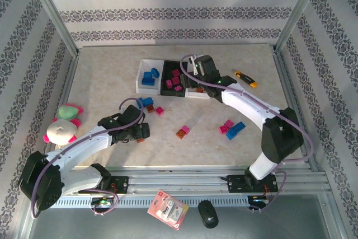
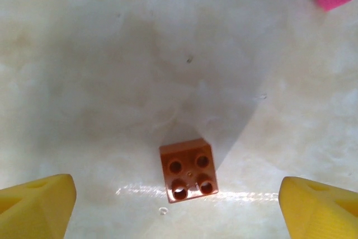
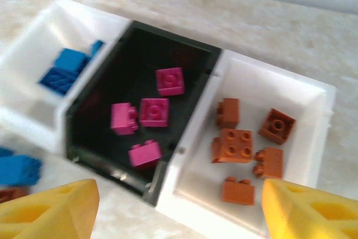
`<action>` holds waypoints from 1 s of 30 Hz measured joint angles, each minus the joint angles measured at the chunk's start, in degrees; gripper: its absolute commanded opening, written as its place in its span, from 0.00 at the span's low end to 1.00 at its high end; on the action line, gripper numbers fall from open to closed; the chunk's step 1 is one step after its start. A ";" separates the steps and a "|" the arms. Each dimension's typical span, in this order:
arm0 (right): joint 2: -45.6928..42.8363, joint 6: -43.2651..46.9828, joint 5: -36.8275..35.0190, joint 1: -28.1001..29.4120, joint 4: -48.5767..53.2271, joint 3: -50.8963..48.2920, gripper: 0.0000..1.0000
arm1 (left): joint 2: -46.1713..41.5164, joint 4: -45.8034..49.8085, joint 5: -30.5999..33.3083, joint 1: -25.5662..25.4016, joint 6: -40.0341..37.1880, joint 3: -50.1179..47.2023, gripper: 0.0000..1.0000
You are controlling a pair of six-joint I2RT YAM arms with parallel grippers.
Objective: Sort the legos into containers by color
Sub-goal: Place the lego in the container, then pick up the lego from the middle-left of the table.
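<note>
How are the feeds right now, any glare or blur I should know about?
Left wrist: small orange-brown square plastic brick sharp, a thin glare streak on the pale tabletop beside it, soft shadow beyond. Right wrist: softly blurred throughout, the rightmost white rectangular plastic tray washed out at its walls. Top external: evenly lit, no strong glare.

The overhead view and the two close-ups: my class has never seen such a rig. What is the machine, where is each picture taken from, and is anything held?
Two robot arms are bolted to a table. The overhead camera sees both; each close-up comes from a wrist camera, yellow fingers at its bottom corners. The left gripper is open over one loose orange-brown brick. The right gripper is open over three trays: blue bricks, pink bricks, orange-brown bricks. Nothing is held. Loose bricks, a plush toy and a knife lie around.
</note>
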State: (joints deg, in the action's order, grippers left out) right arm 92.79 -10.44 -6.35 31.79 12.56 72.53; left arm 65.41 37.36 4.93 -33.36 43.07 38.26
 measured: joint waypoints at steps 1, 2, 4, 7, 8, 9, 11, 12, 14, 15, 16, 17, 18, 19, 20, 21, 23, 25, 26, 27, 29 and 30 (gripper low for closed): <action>-0.98 0.39 0.26 0.79 -0.02 -0.74 0.77 | 0.72 0.11 -0.42 0.00 0.46 0.00 0.87; -1.66 0.66 0.57 1.55 -0.02 -1.44 0.77 | 1.57 0.13 -0.90 0.00 0.85 0.00 0.85; -2.19 1.33 0.96 2.45 0.04 -2.51 0.78 | 3.41 0.09 -1.99 0.00 1.38 0.00 0.81; -2.19 1.86 1.27 2.60 0.46 -3.45 0.78 | 6.21 -0.04 -3.23 0.00 2.21 0.00 0.75; -2.21 1.90 1.27 2.60 0.68 -3.63 0.78 | 7.08 -0.04 -3.48 0.00 2.38 0.00 0.72; -2.21 1.97 1.27 2.60 0.81 -3.67 0.78 | 7.65 -0.07 -3.54 0.00 2.51 0.00 0.70; -2.23 2.32 1.27 2.60 0.92 -3.69 0.78 | 8.72 -0.13 -3.74 0.00 2.62 0.00 0.65; -2.29 2.38 1.27 2.60 0.90 -3.69 0.78 | 9.09 -0.20 -3.87 0.00 2.64 0.00 0.63; -2.40 2.86 1.27 2.62 0.92 -3.69 0.78 | 9.77 -0.48 -3.87 0.00 2.64 0.00 0.58; -2.45 2.99 1.27 2.62 0.92 -3.69 0.78 | 10.03 -0.57 -3.87 0.00 2.64 0.00 0.55; -2.54 3.17 1.27 2.86 0.92 -3.69 0.79 | 10.34 -0.66 -3.85 0.00 2.62 0.00 0.52; -2.58 3.21 1.27 2.97 0.94 -3.69 0.79 | 10.64 -0.74 -3.82 0.00 2.56 0.00 0.49; -2.69 3.23 1.27 2.97 0.94 -3.69 0.79 | 10.86 -0.87 -3.80 0.00 2.54 0.00 0.47; -2.82 3.28 1.27 2.97 0.94 -3.69 0.79 | 11.17 -0.98 -3.69 0.00 2.38 0.00 0.45; -2.99 3.34 1.27 2.97 0.94 -3.69 0.79 | 11.47 -1.09 -3.65 0.00 2.38 0.00 0.43; -3.08 3.37 1.29 2.97 0.94 -3.69 0.79 | 11.76 -1.29 -3.65 0.00 2.40 0.00 0.40; -3.37 3.37 1.31 2.97 0.96 -3.69 0.79 | 12.31 -1.73 -3.65 0.00 2.23 0.00 0.33; -3.72 3.37 1.40 2.97 0.98 -3.69 0.79 | 12.41 -1.90 -3.65 0.00 2.14 0.17 0.32; -3.98 3.37 1.49 2.97 1.09 -3.69 0.79 | 12.46 -1.99 -3.63 0.00 2.05 0.28 0.32; -4.31 3.37 1.51 2.97 1.16 -3.69 0.79 | 12.46 -1.99 -3.63 0.00 2.01 0.31 0.32; -5.14 3.37 1.66 2.97 1.44 -3.69 0.79 | 12.44 -1.95 -3.61 0.00 1.79 0.48 0.32; -5.68 3.34 1.75 2.97 1.53 -3.69 0.79 | 12.44 -1.88 -3.58 0.00 1.55 0.70 0.32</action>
State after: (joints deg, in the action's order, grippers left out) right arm 87.11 -7.09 -4.60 34.76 14.09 68.84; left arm 77.84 35.48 1.34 -33.36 44.62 38.96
